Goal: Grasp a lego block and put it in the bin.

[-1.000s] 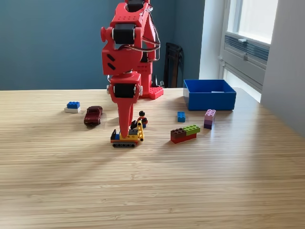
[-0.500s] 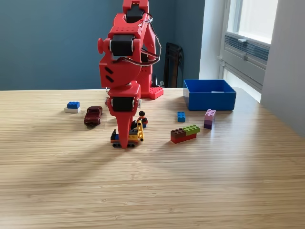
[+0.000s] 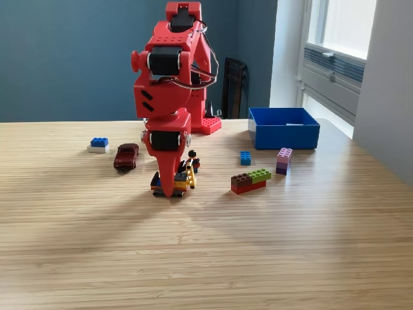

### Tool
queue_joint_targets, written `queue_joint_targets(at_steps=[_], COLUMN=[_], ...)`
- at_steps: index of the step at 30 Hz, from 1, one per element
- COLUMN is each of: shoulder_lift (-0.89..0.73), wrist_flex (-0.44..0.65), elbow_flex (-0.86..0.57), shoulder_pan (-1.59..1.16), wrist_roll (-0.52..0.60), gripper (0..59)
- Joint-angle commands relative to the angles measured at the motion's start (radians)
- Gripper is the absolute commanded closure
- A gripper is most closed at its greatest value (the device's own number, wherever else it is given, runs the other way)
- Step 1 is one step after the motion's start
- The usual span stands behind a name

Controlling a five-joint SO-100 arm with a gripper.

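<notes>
Red arm front and centre on the wooden counter, folded over and pointing straight down. The jaws are right at counter level, planted on a small yellow-and-dark lego vehicle, which peeks out on either side of the tip. From this angle the tip reads as one solid red wedge, so I cannot tell whether the jaws are parted, pressed together, or actually gripping that vehicle.

Just behind the vehicle, a little lego figure with a dark head and red body stands upright. Off to the exterior view's left sit a dark red toy car and, beyond it, a blue block stacked on a white one.

To the exterior view's right of the arm: a small blue block on its own, then a low red, brown and green stack lying on the counter, and a purple-and-pink stack standing nearby.

The bin, blue with low walls, rests at the far right of the counter in the exterior view, well apart from the jaws, near the window.
</notes>
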Motion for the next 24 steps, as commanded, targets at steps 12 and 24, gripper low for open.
queue_joint_targets(at_steps=[12,24], shoulder_lift=[0.304,0.699], wrist_flex=[0.186,0.213], elbow_flex=[-0.071,0.324], shoulder_pan=[-0.196,-0.614], wrist_roll=[0.044,0.137], gripper=[58.6,58.6])
